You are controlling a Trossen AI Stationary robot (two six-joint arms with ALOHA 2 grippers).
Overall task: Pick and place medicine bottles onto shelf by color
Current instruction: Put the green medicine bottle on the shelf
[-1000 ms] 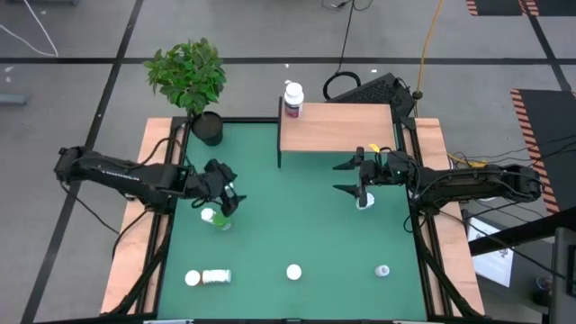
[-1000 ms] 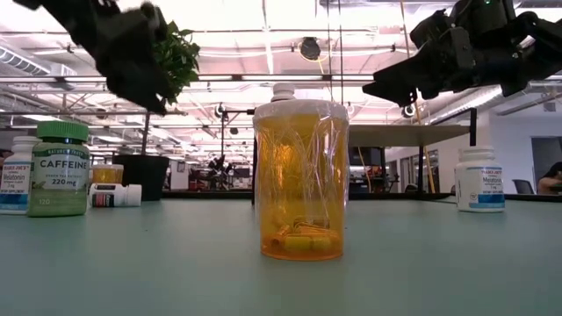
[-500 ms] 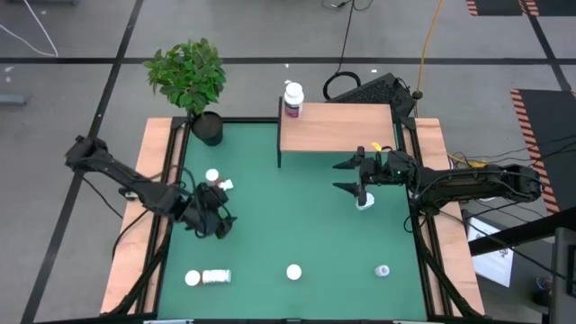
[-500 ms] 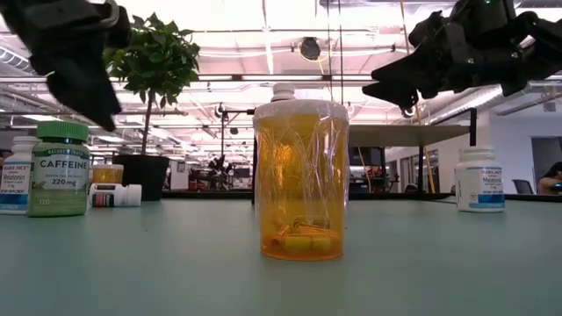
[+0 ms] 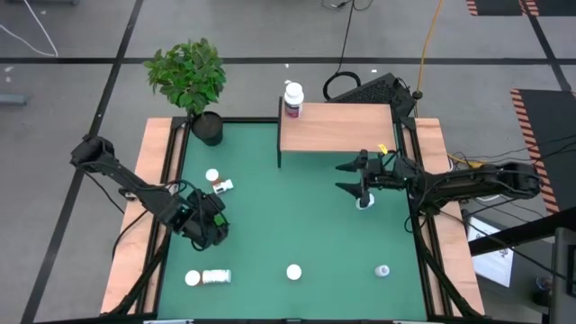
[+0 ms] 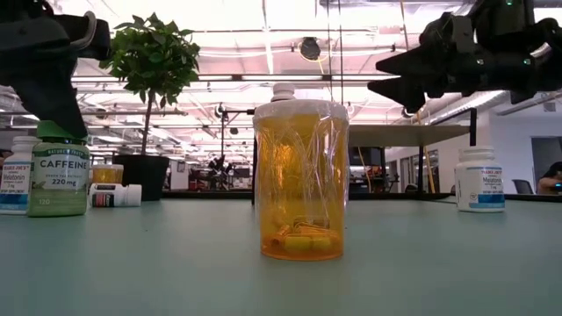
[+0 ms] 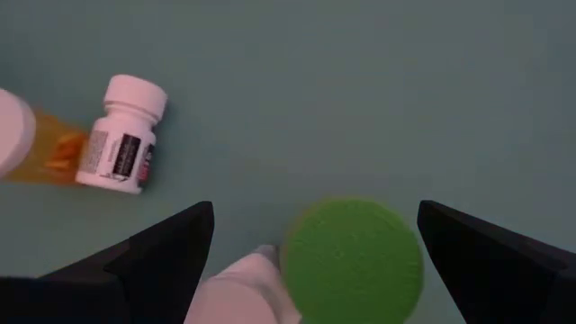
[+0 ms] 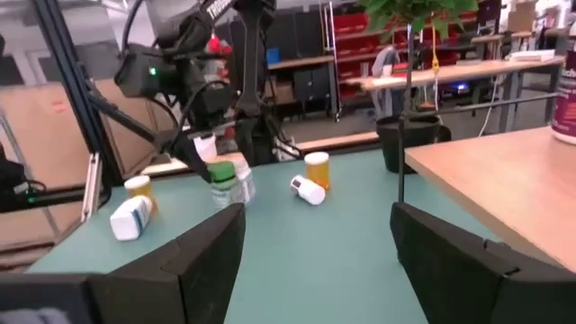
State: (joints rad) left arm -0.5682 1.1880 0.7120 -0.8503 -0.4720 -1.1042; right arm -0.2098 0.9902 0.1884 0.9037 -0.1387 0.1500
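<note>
Under my left gripper [image 7: 315,209] stands a green-capped bottle [image 7: 351,261], labelled CAFFEINE in the low view [image 6: 60,171]. Its base is on the green mat, and a white bottle [image 7: 241,286] stands right beside it. The open fingers point down and flank the green cap without touching it. My right gripper [image 5: 342,177] hovers open and nearly level above a white bottle [image 5: 364,202], in front of the wooden shelf [image 5: 346,135]. One white bottle with a dark band [image 5: 293,99] stands on the shelf's far left corner.
An orange vial [image 6: 300,180] stands mid-mat near the front. A small white bottle [image 7: 121,135] lies on its side by another orange vial [image 7: 40,153]. Other bottles [image 5: 207,277] [image 5: 383,270] sit near the front edge. A potted plant [image 5: 189,76] is at the far left corner.
My left gripper has swung toward the table's near-left side and sunk, turning as it went. It now hangs over the green-capped bottle, and the lying bottle and vial behind it are uncovered. My right gripper has tipped slightly up toward level. No bottle has moved.
</note>
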